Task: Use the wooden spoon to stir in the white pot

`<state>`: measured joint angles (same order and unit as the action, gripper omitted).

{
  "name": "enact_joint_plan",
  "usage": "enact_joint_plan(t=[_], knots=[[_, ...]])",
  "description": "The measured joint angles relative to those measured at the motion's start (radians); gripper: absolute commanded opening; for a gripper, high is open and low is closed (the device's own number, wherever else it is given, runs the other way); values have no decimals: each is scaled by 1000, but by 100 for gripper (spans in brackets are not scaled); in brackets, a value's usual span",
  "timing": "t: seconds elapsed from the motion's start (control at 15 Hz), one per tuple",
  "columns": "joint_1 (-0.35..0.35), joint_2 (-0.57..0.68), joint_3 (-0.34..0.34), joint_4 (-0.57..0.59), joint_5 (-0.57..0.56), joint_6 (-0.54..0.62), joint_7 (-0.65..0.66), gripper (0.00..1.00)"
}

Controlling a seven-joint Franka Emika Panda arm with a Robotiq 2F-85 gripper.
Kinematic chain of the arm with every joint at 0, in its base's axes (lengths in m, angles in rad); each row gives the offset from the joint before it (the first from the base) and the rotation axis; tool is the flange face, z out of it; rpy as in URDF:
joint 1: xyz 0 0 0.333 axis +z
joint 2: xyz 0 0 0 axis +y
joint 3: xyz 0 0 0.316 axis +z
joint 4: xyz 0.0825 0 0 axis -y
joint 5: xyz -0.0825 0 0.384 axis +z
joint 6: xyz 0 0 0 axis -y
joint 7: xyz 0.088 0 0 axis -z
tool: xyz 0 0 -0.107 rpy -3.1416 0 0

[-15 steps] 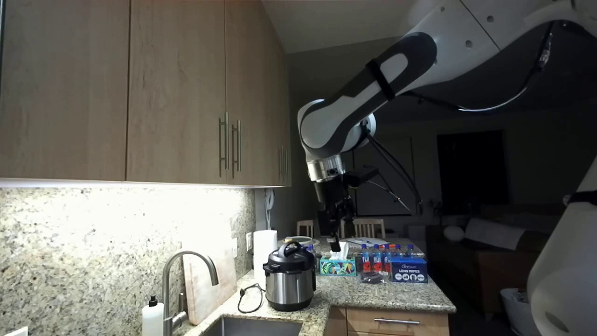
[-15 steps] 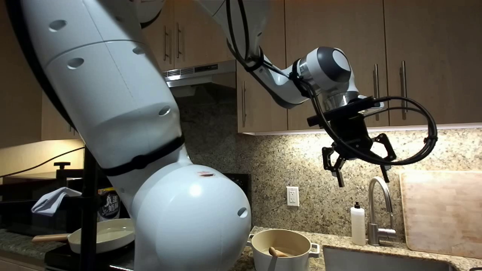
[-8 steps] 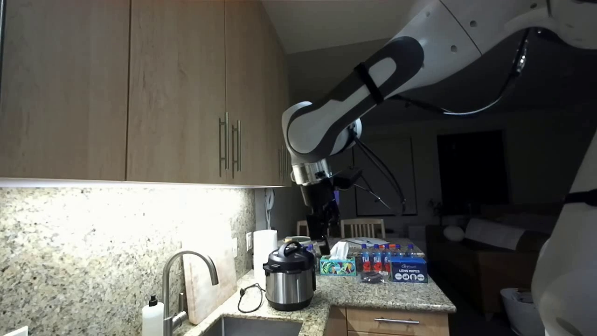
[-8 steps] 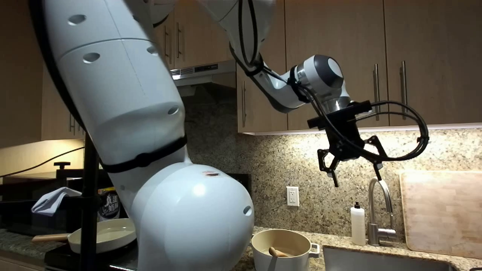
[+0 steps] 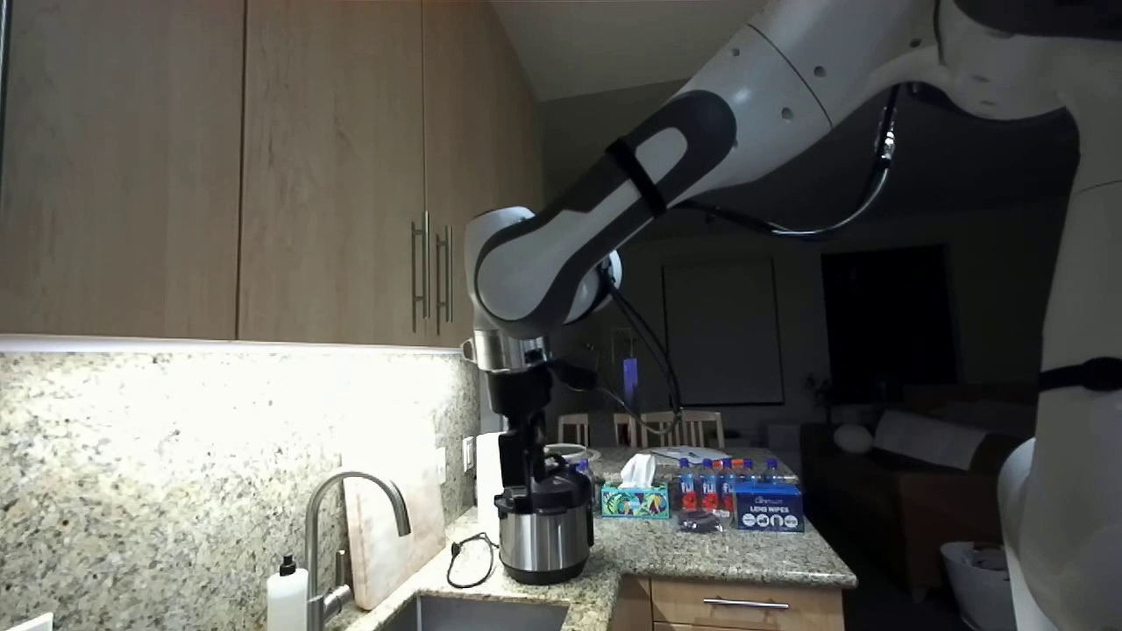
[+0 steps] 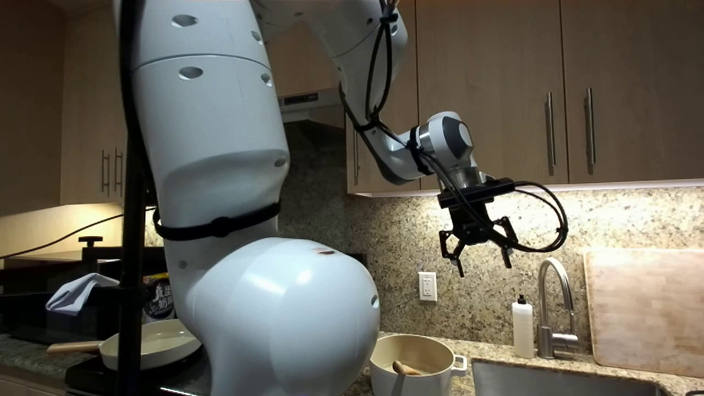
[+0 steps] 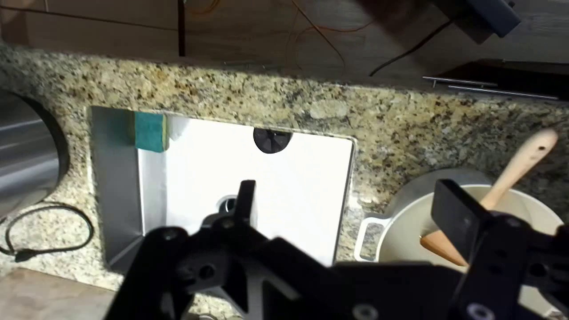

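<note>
The white pot [image 6: 434,382] stands on the counter beside the sink in an exterior view, and at the right of the wrist view [image 7: 402,233]. The wooden spoon [image 6: 403,368] leans in the pot. In the wrist view its handle [image 7: 518,169] sticks out over the rim, and its lower part shows inside, partly hidden by a finger. My gripper [image 6: 484,270] is open and empty, well above the counter, up and to the right of the pot. In the wrist view the gripper [image 7: 346,189] spans the sink and the pot's near side. The pot is out of view in an exterior view.
The sink [image 7: 302,191] lies left of the pot in the wrist view, with a sponge [image 7: 150,133] in it. A tall faucet [image 6: 544,335], a soap bottle [image 6: 522,330] and a cutting board [image 6: 643,308] stand behind. A pressure cooker [image 5: 543,539] stands past the sink. Cabinets [image 6: 495,66] hang above.
The arm has swung and lowered. The gripper has moved down and left in both exterior views, closer to the pot in the view that shows it. It stays open. Pot and spoon have not moved.
</note>
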<state>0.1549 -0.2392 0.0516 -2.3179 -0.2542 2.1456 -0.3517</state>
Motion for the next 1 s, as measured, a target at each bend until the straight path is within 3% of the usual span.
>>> enact_joint_plan(t=[0.33, 0.67, 1.0], knots=[[52, 148, 47, 70, 111, 90, -27, 100], [56, 274, 67, 72, 294, 240, -147, 100], [49, 345, 98, 67, 426, 244, -292, 100]])
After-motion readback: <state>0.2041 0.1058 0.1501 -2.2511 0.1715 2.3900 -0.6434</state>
